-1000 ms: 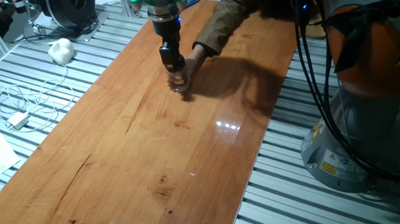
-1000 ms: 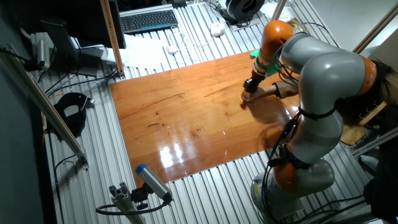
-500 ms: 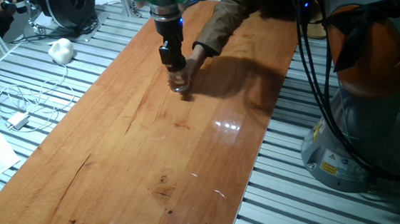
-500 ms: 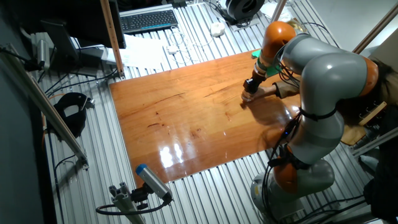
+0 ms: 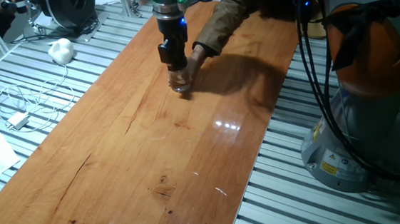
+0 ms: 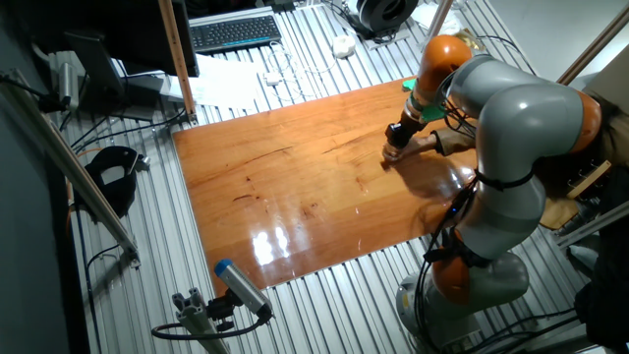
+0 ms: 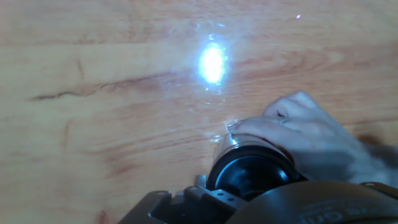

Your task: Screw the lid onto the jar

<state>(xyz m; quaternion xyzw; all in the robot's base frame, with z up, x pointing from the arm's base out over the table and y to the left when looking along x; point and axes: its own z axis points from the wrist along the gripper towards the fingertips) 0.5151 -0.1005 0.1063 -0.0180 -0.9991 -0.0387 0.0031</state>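
Wooden table (image 5: 138,145) on ribbed metal bench (image 5: 283,163).

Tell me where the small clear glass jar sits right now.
The small clear glass jar stands on the wooden table toward its far end, directly under the claw, with a person's hand steadying it.

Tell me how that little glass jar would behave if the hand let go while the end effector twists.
The jar is small, clear glass on smooth, glossy wood, so it would probably spin or slide. It looks light and narrow, likely to tip under side load. The person's hand bracing it suggests the same.
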